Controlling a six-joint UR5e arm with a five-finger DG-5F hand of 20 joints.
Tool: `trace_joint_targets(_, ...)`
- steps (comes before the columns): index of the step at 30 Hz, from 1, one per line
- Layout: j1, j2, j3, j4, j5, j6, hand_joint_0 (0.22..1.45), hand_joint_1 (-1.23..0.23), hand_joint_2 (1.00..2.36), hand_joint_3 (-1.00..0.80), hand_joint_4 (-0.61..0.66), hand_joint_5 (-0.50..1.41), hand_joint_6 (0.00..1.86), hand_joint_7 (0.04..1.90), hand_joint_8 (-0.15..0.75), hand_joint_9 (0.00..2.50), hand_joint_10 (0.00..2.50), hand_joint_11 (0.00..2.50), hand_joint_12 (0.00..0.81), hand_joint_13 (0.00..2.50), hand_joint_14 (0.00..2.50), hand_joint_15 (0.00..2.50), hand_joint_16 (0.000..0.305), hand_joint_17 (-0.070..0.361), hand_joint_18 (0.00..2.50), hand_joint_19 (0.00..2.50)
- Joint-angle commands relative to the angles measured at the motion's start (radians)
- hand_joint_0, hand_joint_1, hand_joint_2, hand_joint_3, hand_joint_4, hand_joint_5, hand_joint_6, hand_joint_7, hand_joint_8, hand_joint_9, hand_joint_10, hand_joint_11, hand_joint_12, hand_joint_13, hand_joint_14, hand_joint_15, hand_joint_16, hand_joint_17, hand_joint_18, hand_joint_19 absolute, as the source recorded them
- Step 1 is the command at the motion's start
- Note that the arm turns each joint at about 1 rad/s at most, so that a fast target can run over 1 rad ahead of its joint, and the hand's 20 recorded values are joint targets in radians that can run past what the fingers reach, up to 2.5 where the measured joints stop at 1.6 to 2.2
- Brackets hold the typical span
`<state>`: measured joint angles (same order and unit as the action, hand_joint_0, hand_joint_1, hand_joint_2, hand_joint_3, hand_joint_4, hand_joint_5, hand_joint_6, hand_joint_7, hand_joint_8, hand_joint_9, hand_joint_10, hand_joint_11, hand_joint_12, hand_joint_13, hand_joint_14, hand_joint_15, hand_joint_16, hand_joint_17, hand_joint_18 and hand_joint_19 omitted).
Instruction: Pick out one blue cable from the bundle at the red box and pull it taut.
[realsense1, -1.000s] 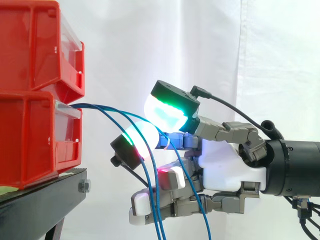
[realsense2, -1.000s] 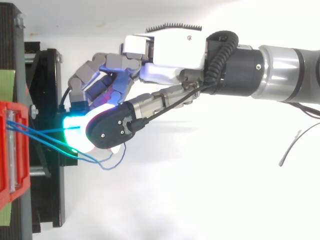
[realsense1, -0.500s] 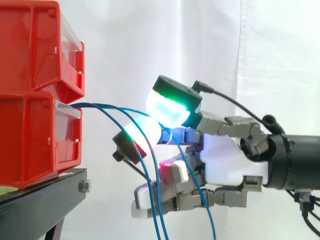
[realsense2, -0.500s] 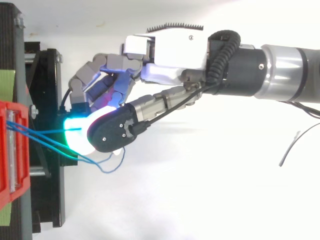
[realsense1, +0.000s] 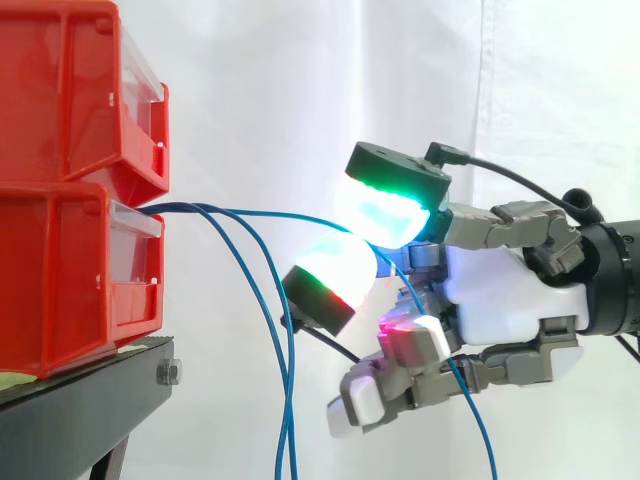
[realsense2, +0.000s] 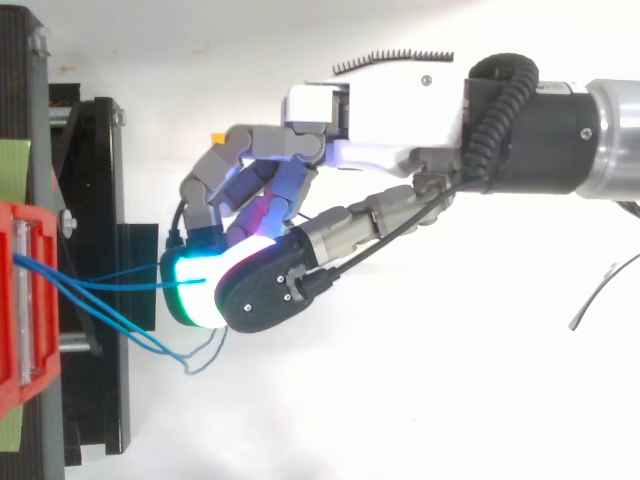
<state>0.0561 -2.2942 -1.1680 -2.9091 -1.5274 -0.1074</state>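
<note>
Lower red bin on black stand: anchor for the blue strands at its front lip. Hand clamped, glowing pads pinching one blue cable, nearly straight between bin and pads. Other blue cables sagging loose below. Draw level and straight away from the bin, slowly, with a firm pinch. Stop at full tension, probably close, to avoid slipping or tugging the bin.

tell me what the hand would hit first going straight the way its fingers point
Likely the front of the lower red bin, level with the hand, where its pinched blue cable emerges; depth is unclear.
</note>
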Motion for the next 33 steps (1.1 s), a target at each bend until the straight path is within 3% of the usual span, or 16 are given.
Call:
trace_joint_targets(1,0.002,0.01,-0.001,-0.038,0.003,-0.003,0.58,-0.67,1.02,-0.26,-0.1,-0.11,0.93,0.9,0.213,1.18,0.03,0.8,0.115,0.82,0.02,0.6,0.004,0.009,0.26,0.49)
trace_joint_targets(9,0.008,0.012,-0.007,-0.068,0.009,0.002,0.58,-0.67,1.02,-0.26,-0.1,-0.11,0.93,0.89,0.214,1.18,0.03,0.8,0.119,0.82,0.02,0.6,0.004,0.009,0.27,0.49)
trace_joint_targets(19,0.01,0.01,-0.013,-0.061,0.064,0.051,0.59,-0.65,1.02,-0.29,-0.12,-0.12,0.93,0.88,0.219,1.2,0.03,0.82,0.132,0.85,0.02,0.6,0.004,0.009,0.28,0.48)
trace_joint_targets(26,0.018,0.01,-0.047,-0.012,0.096,0.06,0.59,-0.64,1.02,-0.29,-0.13,-0.12,0.93,0.86,0.216,1.2,0.03,0.81,0.153,0.89,0.02,0.61,0.005,0.01,0.31,0.48)
trace_joint_targets(33,0.021,0.01,-0.055,0.037,0.099,0.06,0.59,-0.64,1.02,-0.29,-0.12,-0.12,0.93,0.86,0.216,1.21,0.03,0.85,0.16,0.9,0.02,0.63,0.005,0.011,0.33,0.49)
